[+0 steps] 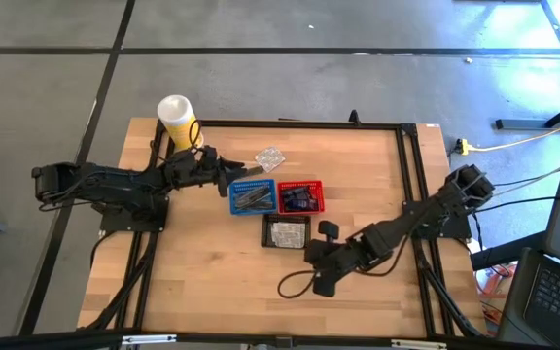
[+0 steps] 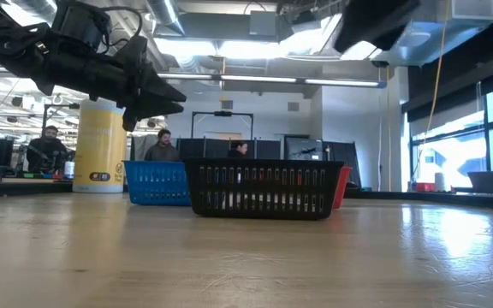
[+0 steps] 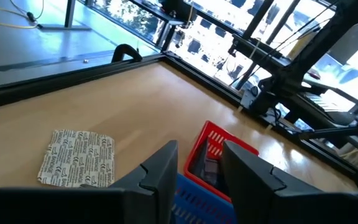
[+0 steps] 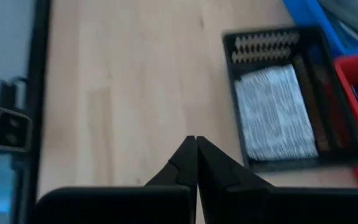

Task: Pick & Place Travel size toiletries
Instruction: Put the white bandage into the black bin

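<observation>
Three small mesh baskets are sitting mid-bench, blue basket [image 1: 253, 197], red basket [image 1: 300, 197] and black basket [image 1: 287, 232], apparently serving as sorting bins, since each is already holding toiletries. One crinkly packet [image 1: 270, 157] is lying loose on the bench [image 1: 358, 175], just beyond the blue basket. The left end effector [image 1: 244, 173] is hovering above the blue basket's far edge, its fingers standing partly apart with nothing visible between them in the wrist view; the packet is lying near it, slightly ahead and to one side. The right end effector [image 1: 323, 229] is moving beside the black basket, pinched fully together and empty.
</observation>
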You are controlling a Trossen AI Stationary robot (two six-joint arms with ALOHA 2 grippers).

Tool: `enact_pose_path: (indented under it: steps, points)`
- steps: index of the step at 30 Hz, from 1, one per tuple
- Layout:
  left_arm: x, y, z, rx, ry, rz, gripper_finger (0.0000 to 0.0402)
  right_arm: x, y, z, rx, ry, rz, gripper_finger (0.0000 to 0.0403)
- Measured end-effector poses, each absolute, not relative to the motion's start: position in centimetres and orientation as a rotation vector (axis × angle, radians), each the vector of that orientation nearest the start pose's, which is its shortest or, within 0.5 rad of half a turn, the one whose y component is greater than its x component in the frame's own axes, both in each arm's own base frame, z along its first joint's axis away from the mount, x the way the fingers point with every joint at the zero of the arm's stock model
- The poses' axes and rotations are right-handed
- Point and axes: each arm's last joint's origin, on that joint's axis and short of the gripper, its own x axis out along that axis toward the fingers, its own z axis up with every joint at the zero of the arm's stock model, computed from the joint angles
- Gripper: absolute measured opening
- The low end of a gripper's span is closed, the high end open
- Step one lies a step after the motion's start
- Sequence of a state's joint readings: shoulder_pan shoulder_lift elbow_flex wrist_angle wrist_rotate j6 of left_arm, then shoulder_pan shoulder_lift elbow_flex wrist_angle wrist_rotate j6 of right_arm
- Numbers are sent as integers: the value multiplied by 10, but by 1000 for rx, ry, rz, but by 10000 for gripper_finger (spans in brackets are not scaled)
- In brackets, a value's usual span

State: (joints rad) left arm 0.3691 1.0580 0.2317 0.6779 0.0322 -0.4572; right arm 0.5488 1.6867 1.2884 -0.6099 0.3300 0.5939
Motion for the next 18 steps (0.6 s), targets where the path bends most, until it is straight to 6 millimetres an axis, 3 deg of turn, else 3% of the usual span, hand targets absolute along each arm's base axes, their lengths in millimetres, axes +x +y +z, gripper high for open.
enact_pose_path:
  steps: [8,18]
  points:
    - [184,68,177,-491,108,315,125,321,175,257,170,782,31,1]
    - [184,69,179,-437,88,329,125,330,168,261,198,706,3,3]
